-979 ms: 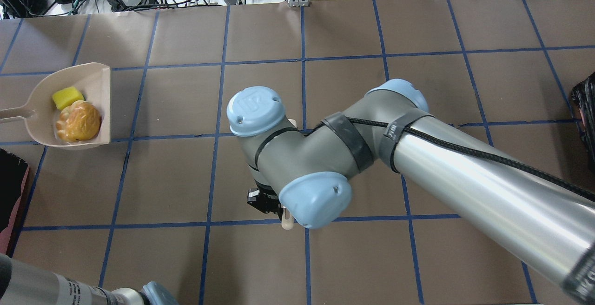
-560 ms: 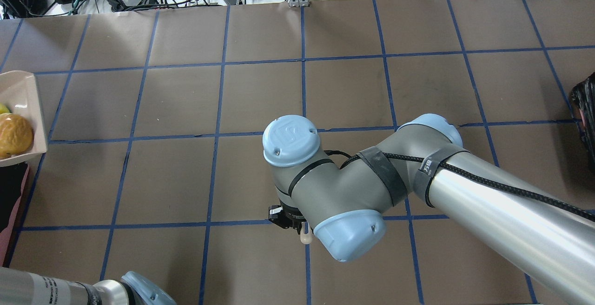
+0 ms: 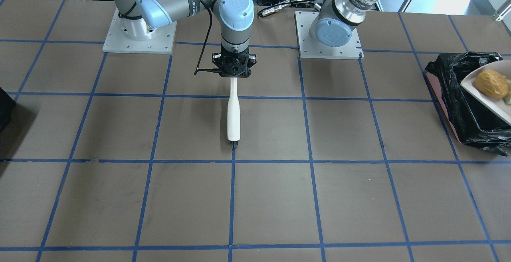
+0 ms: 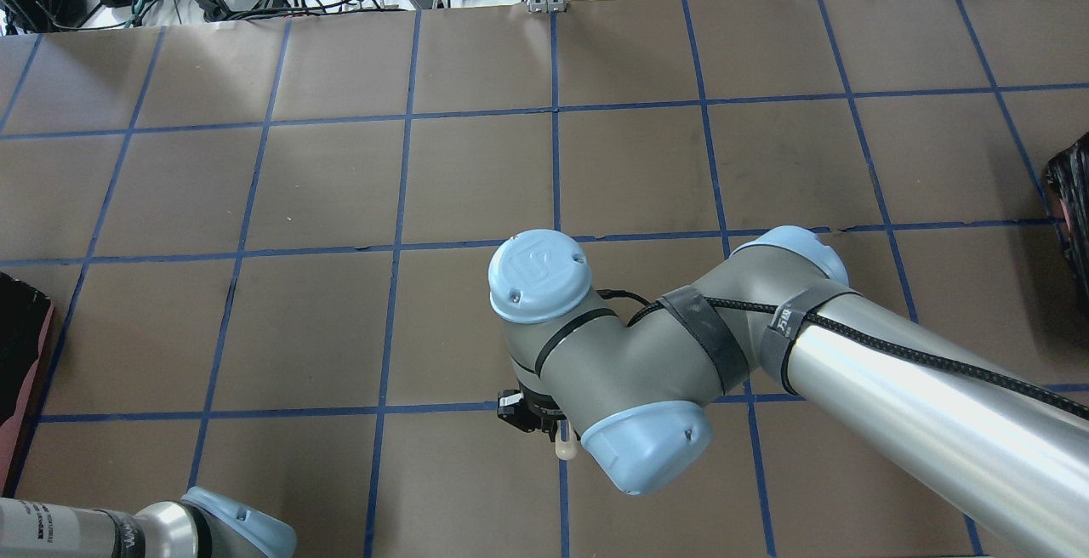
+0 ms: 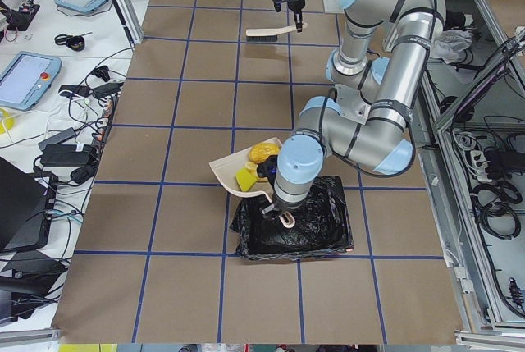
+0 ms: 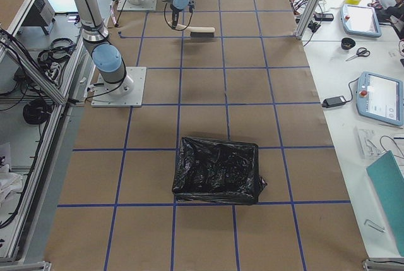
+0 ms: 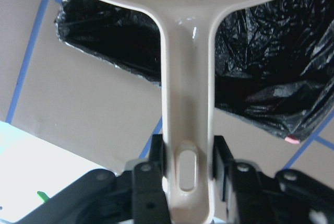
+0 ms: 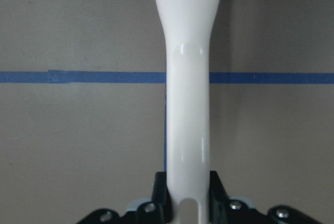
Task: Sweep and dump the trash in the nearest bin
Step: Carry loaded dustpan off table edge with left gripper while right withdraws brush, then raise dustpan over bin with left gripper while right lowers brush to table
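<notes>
The dustpan point(image 3: 475, 83) has left the overhead view altogether. A second ago it hung over the left side of the desk point(image 3: 279, 198), and now the front camera shows it above the bin point(image 3: 467, 110) and its black liner. The golden-brown lump point(image 3: 492, 83) and the yellow wedge point(image 5: 247, 178) still lie in the pan (the peel-like scrap I cannot pick out for certain), so nothing has been dumped yet. The left tool point(image 7: 188, 151) is clamped narrow on the dustpan's handle. The right tool point(image 8: 187, 185) is closed on the handle of the white brush point(image 3: 233, 114) and has drawn back toward the robot's base, well apart from the bin. My read is that sweeping is over, the carry is about done, and only tipping the pan remains.
</notes>
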